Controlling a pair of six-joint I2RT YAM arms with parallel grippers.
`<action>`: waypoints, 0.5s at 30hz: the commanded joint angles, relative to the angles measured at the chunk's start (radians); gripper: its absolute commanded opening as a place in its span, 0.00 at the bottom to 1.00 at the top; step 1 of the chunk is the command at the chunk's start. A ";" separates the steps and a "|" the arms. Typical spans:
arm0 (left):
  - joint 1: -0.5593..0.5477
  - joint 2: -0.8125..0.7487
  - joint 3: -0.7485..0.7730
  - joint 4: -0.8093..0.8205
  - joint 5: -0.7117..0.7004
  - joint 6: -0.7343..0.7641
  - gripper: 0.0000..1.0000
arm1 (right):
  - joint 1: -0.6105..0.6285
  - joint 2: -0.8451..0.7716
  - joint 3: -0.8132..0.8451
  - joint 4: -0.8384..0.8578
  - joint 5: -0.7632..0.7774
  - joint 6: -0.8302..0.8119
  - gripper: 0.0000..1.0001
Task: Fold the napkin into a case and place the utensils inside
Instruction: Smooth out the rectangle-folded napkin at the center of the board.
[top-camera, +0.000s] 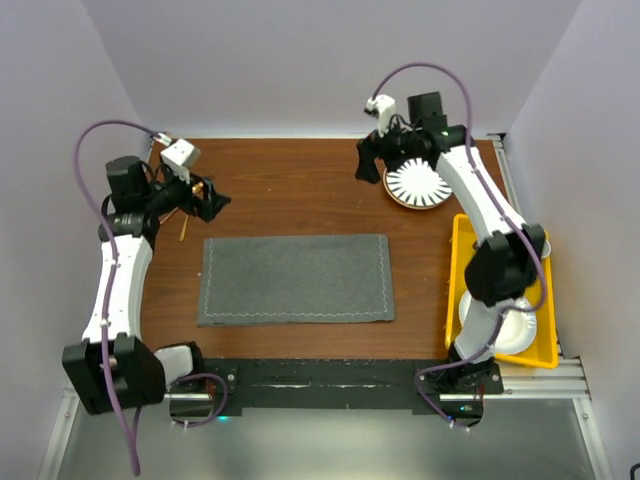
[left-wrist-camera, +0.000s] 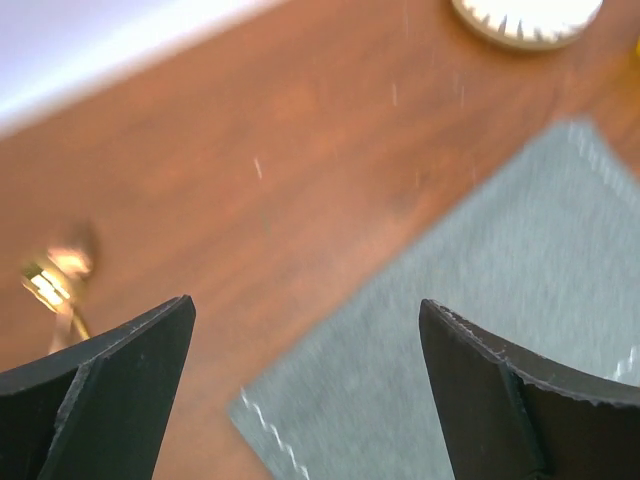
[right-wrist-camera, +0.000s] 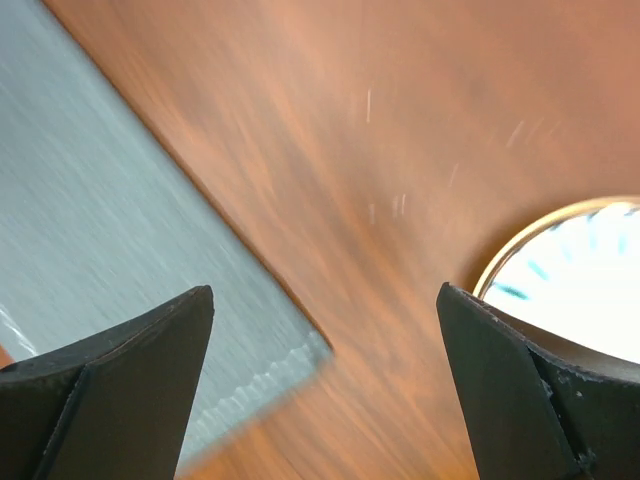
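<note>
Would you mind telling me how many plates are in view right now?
2. The striped plate sits at the table's far right; a white plate lies in the yellow tray, partly behind the right arm, which may hide more.

The left tool (left-wrist-camera: 305, 305) stands with its two black fingers (left-wrist-camera: 120, 390) spread wide and nothing between them. Below lies a brown wooden surface (left-wrist-camera: 250, 120). The dark grey napkin (left-wrist-camera: 480, 300) fills the lower right, flat, one corner with a pale stitched hem reaching down between the fingers. At the left edge, just above the left-hand finger, a gold utensil (left-wrist-camera: 55, 275) shows, too blurred to tell which piece. A white striped plate (left-wrist-camera: 525, 15) is cut off at the top right, well apart from the napkin.
</note>
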 joint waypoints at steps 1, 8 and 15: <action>0.002 -0.072 -0.103 0.400 0.051 -0.381 1.00 | 0.002 -0.185 -0.201 0.509 -0.103 0.431 0.98; -0.202 0.024 -0.255 0.580 0.086 -0.741 1.00 | 0.110 -0.090 -0.280 0.587 -0.364 0.817 0.98; -0.377 0.174 -0.484 0.999 -0.012 -1.154 1.00 | 0.245 -0.080 -0.600 0.924 -0.336 1.081 0.98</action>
